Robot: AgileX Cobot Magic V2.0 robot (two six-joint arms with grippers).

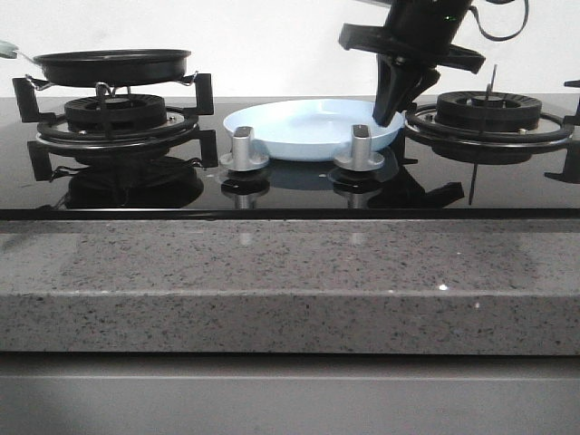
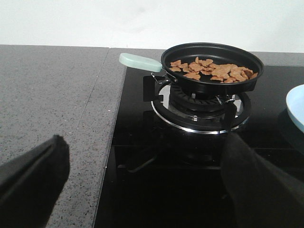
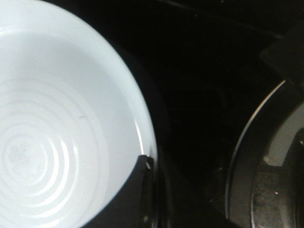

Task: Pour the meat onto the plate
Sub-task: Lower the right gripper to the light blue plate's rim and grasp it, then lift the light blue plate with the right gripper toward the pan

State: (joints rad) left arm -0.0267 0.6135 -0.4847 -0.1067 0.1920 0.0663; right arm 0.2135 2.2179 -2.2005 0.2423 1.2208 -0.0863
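Black pan [image 2: 211, 66] on the left burner holds the meat [image 2: 213, 70]; nothing poured.
My right pincer [image 1: 391, 113] grips the pale plate [image 1: 308, 127] rim; my left pincer [image 2: 142, 185], wide open, must take the pan handle [image 2: 140, 61] next.

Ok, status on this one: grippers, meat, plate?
Right gripper at the plate rim, grip unclear. Left gripper open, empty, short of the pan. Meat in the pan on the left burner. Path clear.
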